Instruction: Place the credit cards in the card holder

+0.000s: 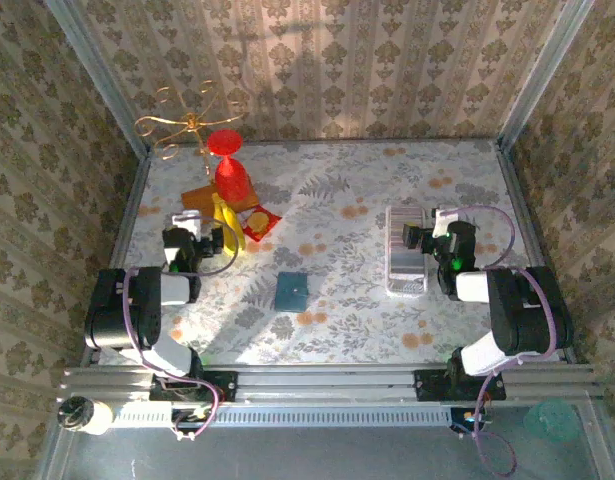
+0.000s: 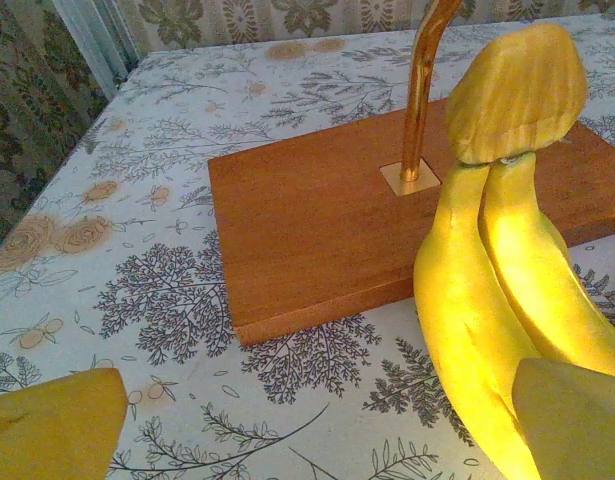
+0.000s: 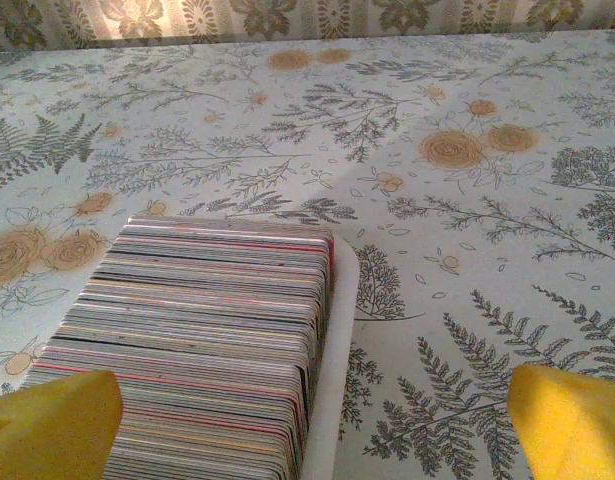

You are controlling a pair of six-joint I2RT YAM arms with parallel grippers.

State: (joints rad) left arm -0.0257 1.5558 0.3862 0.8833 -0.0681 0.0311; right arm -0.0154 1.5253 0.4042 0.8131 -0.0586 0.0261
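**A:** Top camera first. Where's the card holder [image 1: 291, 291]?
**B:** I see it flat on the floral table [image 1: 337, 320], between the arms and well apart from both. It's dark teal and roughly square (so no real long axis), its corners turned slightly off the table's edges.
**A:** Left wrist?
**B:** My left hand [image 2: 307, 440] is spread wide and grips nothing. Smooth bananas [image 2: 467, 320] sit by its right finger, with a wooden base [image 2: 317, 230] ahead.
**A:** Right wrist?
**B:** My right hand [image 3: 307, 430] is parted too. Thin cards [image 3: 207, 330] stand packed on edge in a white tray [image 3: 337, 330].
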